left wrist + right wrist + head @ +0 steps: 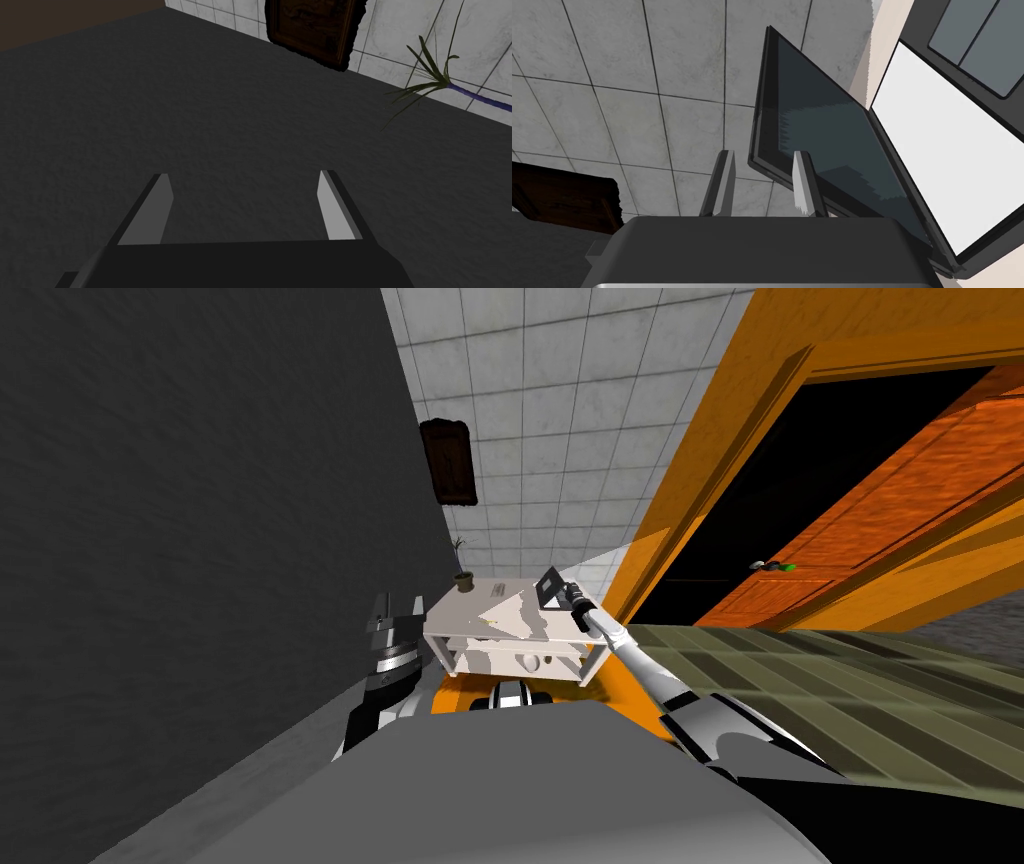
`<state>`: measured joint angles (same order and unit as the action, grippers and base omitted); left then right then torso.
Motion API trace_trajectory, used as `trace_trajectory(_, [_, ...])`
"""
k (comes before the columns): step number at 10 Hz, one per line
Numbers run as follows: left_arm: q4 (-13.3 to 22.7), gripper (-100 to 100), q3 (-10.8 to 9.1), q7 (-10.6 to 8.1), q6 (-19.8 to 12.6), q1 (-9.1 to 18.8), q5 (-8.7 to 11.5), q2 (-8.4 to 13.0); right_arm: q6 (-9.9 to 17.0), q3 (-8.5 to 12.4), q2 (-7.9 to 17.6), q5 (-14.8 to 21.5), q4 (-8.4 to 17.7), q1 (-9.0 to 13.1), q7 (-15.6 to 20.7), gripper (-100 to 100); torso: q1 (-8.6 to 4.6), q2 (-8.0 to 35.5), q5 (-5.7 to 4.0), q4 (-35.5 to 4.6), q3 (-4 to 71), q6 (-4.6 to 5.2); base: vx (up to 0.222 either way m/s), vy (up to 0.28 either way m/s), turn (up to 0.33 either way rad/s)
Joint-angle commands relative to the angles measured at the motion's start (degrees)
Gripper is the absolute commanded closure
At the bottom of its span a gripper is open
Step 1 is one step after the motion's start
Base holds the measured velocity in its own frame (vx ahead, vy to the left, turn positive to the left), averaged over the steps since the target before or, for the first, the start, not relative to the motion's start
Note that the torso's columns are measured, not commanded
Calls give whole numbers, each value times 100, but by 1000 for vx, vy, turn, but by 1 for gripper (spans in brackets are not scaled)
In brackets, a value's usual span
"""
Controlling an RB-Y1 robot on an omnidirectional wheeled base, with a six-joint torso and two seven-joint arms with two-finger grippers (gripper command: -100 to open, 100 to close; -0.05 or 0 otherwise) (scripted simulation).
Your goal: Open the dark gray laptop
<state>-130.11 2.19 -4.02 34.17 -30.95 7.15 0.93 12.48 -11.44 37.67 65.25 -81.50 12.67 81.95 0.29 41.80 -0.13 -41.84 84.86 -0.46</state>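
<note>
The dark gray laptop (546, 587) stands on the right end of a small white table (470, 620) with its lid raised. In the right wrist view the lid (822, 130) shows a dark screen, hinged to a base with a pale inner surface (937, 165). My right gripper (566, 592) reaches over the table to the lid's free corner. Its fingers (762, 155) are narrowed around that corner, one on the screen side and one behind. My left gripper (242, 175) is open and holds nothing. It hangs by the dark wall, left of the table (380, 610).
A small potted plant (463, 580) stands on the table's far left corner. The table has an open lower shelf. A dark wall (200, 538) runs along the left. An orange door (880, 498) stands open at the right, with a black area behind it.
</note>
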Motion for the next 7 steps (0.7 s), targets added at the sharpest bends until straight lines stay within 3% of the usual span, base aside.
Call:
trace_trajectory(1, [0,0,0,0,0,0,0,0,-50,1,-413,147,-42,-96,-34,100,-10,-8,-1,0,5,3,25,-106,-10])
trace_trajectory(2, [0,0,0,0,0,0,0,0,-50,1,-445,147,-42,-96,-34,100,-5,-9,-3,4,6,-3,3,-48,0])
trace_trajectory(6, [0,0,0,0,0,0,0,0,24,74,-1069,383,-233,-305,-64,100,-35,-29,-13,13,18,1,12,-100,-2])
trace_trajectory(7, [0,0,0,0,0,0,0,0,24,74,-1093,383,-233,-305,-64,100,-30,-39,-11,12,23,1,8,-42,5])
